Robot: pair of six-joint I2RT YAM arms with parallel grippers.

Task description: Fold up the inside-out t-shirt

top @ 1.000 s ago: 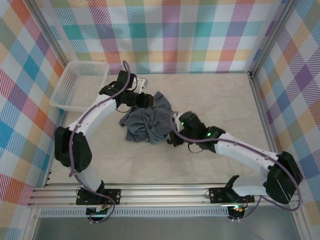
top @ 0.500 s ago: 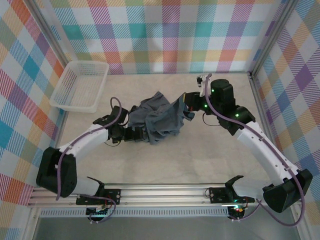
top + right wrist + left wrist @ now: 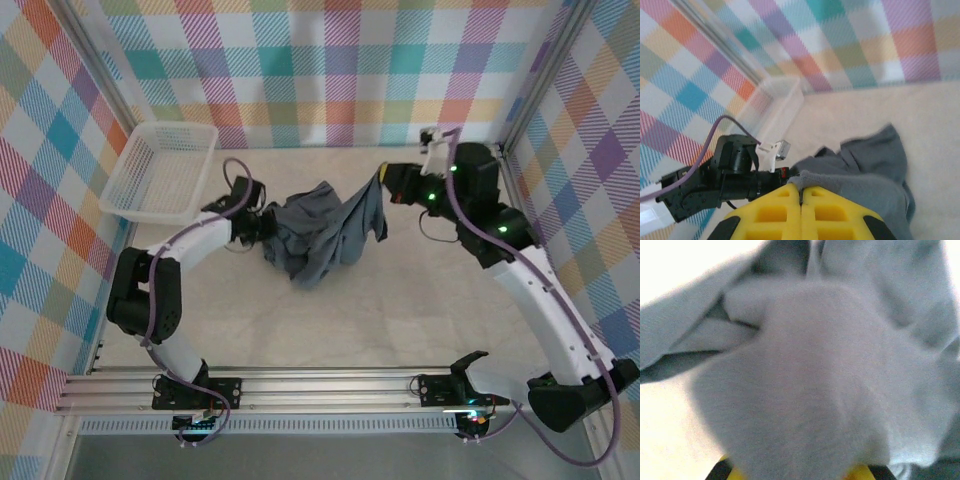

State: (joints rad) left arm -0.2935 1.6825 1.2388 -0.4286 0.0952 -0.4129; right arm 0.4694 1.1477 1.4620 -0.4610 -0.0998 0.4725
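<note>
The inside-out t-shirt (image 3: pixel 322 235) is a crumpled slate blue-grey bunch, stretched between my two grippers in the middle of the table. My left gripper (image 3: pixel 262 226) is at its left end. In the left wrist view the cloth (image 3: pixel 805 390) presses right over the jaws and hides all but the yellow finger bases (image 3: pixel 860 473). My right gripper (image 3: pixel 384 183) holds the shirt's upper right edge lifted. Its yellow fingers (image 3: pixel 780 210) are pressed together with a fold of the shirt (image 3: pixel 865 175) pinched at their tips.
A white mesh basket (image 3: pixel 160 172) stands at the back left, and appears as a pale box (image 3: pixel 782 97) in the right wrist view. Plaid walls ring the table. Bare tabletop (image 3: pixel 400 300) lies in front of the shirt.
My left gripper moved down to the shirt's left end and closed on it. My right gripper carried its edge of the shirt a little further back and to the right.
</note>
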